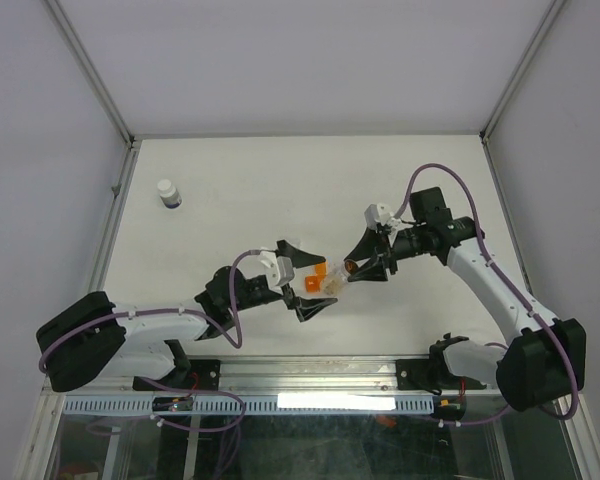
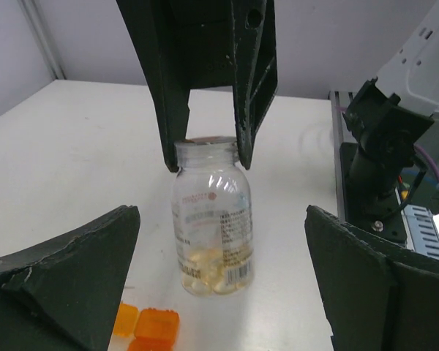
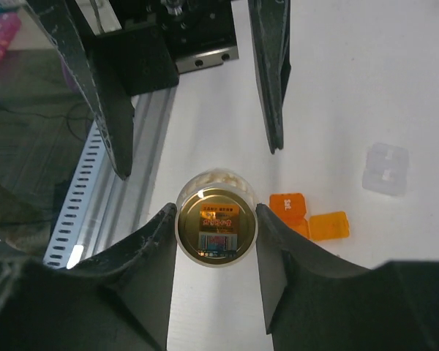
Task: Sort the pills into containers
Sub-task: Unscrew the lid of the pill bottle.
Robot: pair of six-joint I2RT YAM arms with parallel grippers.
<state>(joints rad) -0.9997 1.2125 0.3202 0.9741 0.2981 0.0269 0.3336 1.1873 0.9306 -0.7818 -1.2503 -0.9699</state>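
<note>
Left gripper [image 2: 222,212] gapes wide and empty just before the sideways clear vial [image 2: 212,234]. Its wrist view shows pills [image 2: 205,274] in the vial's bottom. Right gripper [image 3: 216,219] pinches the vial's cap end-on. Overhead alone, a white bottle [image 1: 169,193] stands well beyond the vial.

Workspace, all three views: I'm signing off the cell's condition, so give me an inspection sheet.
Surface: white table, no spills seen.
Job's things: clear vial held sideways, pills inside; orange cups beside it; white bottle far left.
Clutter: clear square piece near the cups.
Grippers: left gripper open, flanking vial; right gripper's jaws closed on vial's top.
Cables: purple cables looped along both arms.
Surroundings: metal frame, plain walls.
</note>
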